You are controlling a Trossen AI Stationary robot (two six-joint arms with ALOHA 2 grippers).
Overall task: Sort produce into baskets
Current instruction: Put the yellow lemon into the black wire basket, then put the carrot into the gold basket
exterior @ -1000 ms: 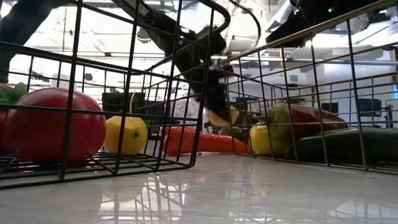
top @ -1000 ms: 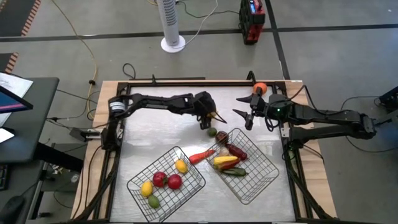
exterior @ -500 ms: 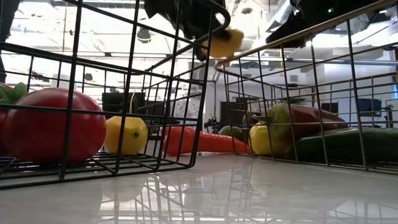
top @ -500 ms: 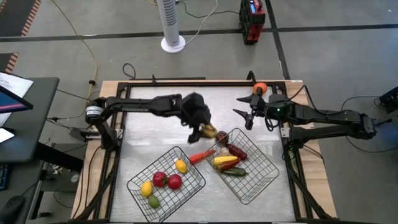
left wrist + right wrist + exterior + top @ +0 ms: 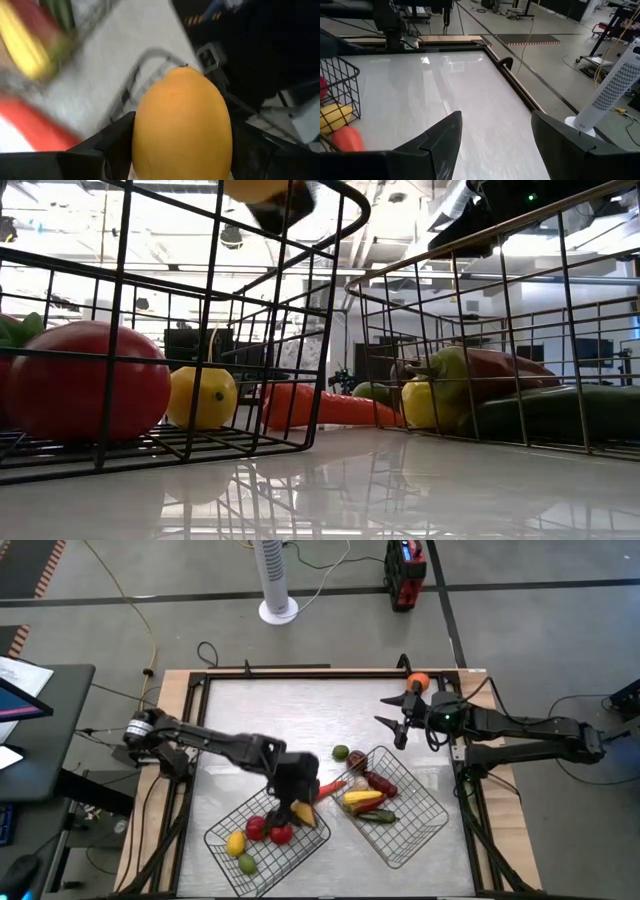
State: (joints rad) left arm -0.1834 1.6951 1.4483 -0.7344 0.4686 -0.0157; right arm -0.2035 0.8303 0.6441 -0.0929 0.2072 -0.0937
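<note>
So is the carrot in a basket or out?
Out: the carrot lies on the table between the two baskets.

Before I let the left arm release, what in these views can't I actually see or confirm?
- Height of the orange-yellow fruit above the left basket: high view looks straight down; low view cuts it at the top edge.
- Produce beneath the left tool: the arm covers it.
- Left wrist view: background blurred.
- Right tool: open, empty, away from both baskets.

Orange-yellow fruit (image 5: pixel 182 125) in black left claw (image 5: pixel 300 812). Dark mesh baskets (image 5: pixel 225 830): red tomato (image 5: pixel 85 380), yellow lemon (image 5: pixel 202 397). Orange carrot (image 5: pixel 335 407), glossy white counter (image 5: pixel 270 730).
</note>
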